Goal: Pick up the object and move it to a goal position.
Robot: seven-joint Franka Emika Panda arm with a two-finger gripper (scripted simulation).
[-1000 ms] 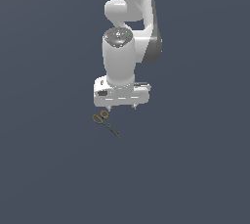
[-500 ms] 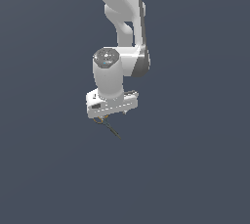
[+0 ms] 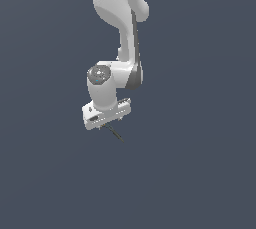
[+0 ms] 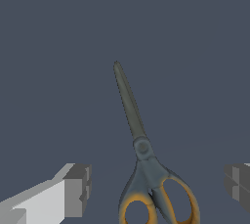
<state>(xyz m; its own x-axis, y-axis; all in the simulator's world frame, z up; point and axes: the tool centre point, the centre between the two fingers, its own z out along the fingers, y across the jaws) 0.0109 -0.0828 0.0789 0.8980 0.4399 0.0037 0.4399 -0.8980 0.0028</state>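
Observation:
The object, a small pair of scissors (image 4: 144, 159) with orange ring handles and dark grey blades, lies flat on the dark floor. My gripper (image 4: 158, 184) is open, one finger (image 4: 75, 189) on each side of the handles and apart from them. In the exterior view the white hand covers the handles, and only the thin blades of the scissors (image 3: 116, 133) stick out below my gripper (image 3: 106, 123), whose fingertips just show there.
A plain dark grey floor (image 3: 200, 173) spreads all around. The white arm (image 3: 117, 33) rises straight above the hand.
The hand has moved toward the exterior view's left and down over the scissors. Their orange handles, visible earlier, are now hidden under it. The scissors have not moved.

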